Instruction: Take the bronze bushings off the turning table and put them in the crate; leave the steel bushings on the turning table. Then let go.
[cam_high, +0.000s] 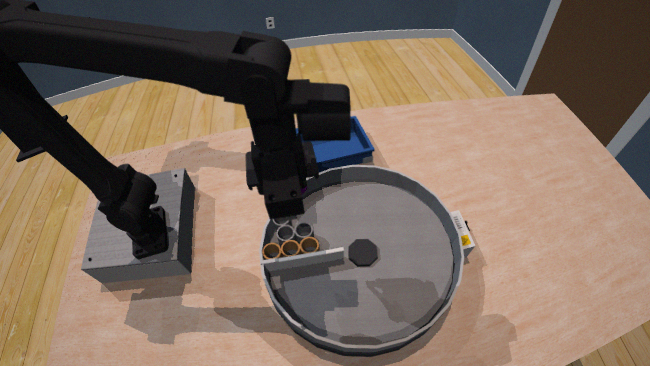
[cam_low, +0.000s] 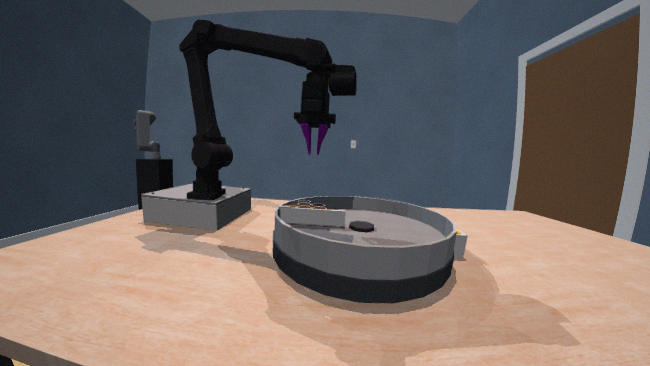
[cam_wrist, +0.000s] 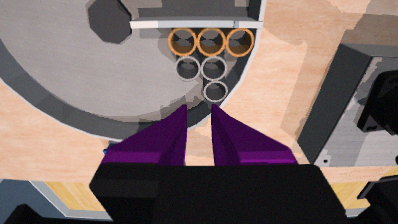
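My gripper (cam_low: 314, 152) (cam_wrist: 199, 111) is partly open and empty, pointing down high above the turning table's rim. Three bronze bushings stand in a row along the divider on the turning table (cam_high: 410, 215) (cam_low: 365, 262) (cam_wrist: 125, 75); the middle bronze bushing (cam_high: 291, 251) (cam_wrist: 211, 50) has one on each side. Three steel bushings stand beside them: one steel bushing (cam_high: 285, 236) (cam_wrist: 188, 76) and a second steel bushing (cam_high: 304, 234) (cam_wrist: 214, 76) side by side, and a third steel bushing (cam_wrist: 215, 97) nearest my fingertips in the wrist view. The blue crate (cam_high: 350, 159) stands behind the turning table, partly hidden by the arm.
A light divider (cam_high: 305, 257) (cam_low: 320, 218) (cam_wrist: 195, 24) runs inward from the turning table's raised wall. A dark hub (cam_high: 363, 252) (cam_low: 361, 226) (cam_wrist: 109, 20) is at its centre. A small box (cam_high: 463, 233) is at its right side. The arm's grey base block (cam_high: 181, 225) (cam_low: 182, 212) stands left.
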